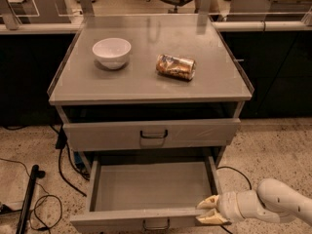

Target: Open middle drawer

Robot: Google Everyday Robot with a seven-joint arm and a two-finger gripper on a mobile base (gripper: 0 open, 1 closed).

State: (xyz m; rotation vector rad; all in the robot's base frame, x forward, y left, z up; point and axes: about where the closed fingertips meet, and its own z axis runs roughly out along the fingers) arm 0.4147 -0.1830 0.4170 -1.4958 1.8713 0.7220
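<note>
The middle drawer (151, 186) is a grey metal drawer pulled well out of the cabinet, and its inside is bare. Its small dark loop handle (156, 224) shows at the bottom edge of the camera view. My gripper (207, 211) is at the drawer's front right corner, level with the front panel. Its tan fingertips (210, 202) are spread apart with the front panel's top edge between them. The white arm reaches in from the lower right.
The drawer above (152, 134) sits nearly shut, with a dark gap over it. A white bowl (111, 52) and a crushed can (176, 67) lie on the cabinet top (146, 84). Cables and a black pole (27, 199) lie on the floor to the left.
</note>
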